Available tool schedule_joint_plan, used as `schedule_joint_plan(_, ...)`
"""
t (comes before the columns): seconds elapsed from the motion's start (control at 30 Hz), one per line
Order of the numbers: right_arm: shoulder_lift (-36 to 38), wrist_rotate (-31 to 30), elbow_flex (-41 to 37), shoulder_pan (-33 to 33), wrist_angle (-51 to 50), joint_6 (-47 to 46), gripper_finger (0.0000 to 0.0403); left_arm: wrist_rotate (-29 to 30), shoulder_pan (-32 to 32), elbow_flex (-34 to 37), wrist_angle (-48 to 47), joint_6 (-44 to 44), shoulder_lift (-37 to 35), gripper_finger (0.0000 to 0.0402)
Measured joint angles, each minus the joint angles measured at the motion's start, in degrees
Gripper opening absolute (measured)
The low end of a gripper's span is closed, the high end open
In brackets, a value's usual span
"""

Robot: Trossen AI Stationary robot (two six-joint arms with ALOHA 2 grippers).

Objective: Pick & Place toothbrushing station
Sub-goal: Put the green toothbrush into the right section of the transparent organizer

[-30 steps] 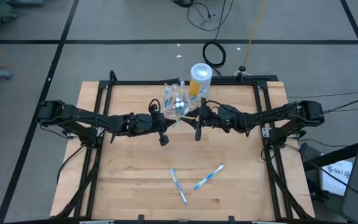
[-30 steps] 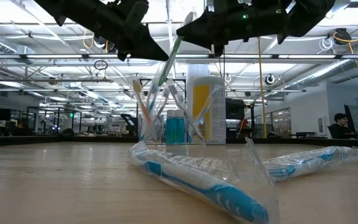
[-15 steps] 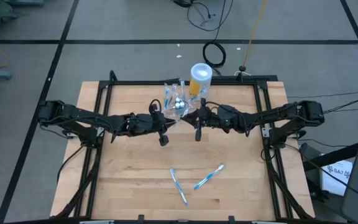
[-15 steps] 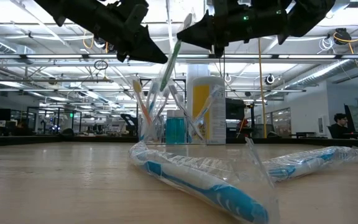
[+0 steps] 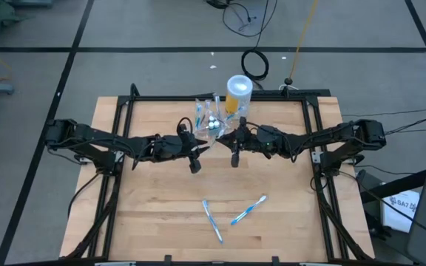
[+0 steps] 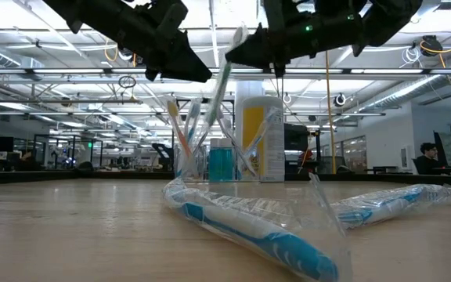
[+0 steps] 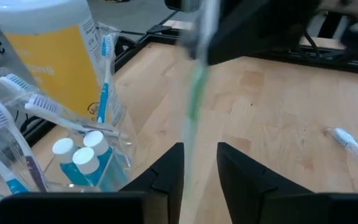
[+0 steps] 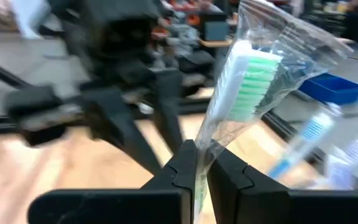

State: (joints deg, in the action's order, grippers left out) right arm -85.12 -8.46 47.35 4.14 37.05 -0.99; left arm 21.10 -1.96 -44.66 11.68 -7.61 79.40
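The see-through cup (image 5: 209,124) stands at the table's far middle with several toothbrushes in it; it also shows in the low view (image 6: 206,160) and the left wrist view (image 7: 55,155). My right gripper (image 8: 202,163) is above it (image 6: 237,53), shut on a wrapped white-and-green toothbrush (image 6: 220,86). My left gripper (image 7: 199,168) is open, level with my right one and to its left (image 6: 198,72). Its fingers stand on either side of the toothbrush's handle (image 7: 194,106). Whether they touch it, I cannot tell. My right gripper pinches the toothbrush's handle through its clear wrapper (image 8: 205,146), a little below the bristled head (image 8: 247,81), between its two fingers. The toothbrush is lifted clear of the table and steeply tilted, head up. Its lower end (image 6: 210,129) points down at the cup.
A tall yellow container with a white lid (image 5: 239,90) stands just behind the cup. Two wrapped blue toothbrushes (image 5: 213,220) (image 5: 248,210) lie on the table's near middle. A black frame (image 5: 124,111) borders the table's sides.
The toothbrush held by my right gripper has tipped more upright, and its lower end has come down toward the cup. My right gripper has turned a little with it. My left gripper has opened, staying about in place.
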Motion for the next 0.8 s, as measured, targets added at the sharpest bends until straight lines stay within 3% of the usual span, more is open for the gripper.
schedule_joint_plan(0.37,7.11,-12.79,0.02,1.9,-16.43,1.29,0.0014,-0.02,0.0,0.0,-4.0,-4.2,0.0,0.0104)
schedule_joint_plan(0.8,9.8,-15.95,0.02,3.6,-14.08,8.32,0.0018,-0.11,-0.07,0.02,-6.75,-16.31,0.0,0.0104)
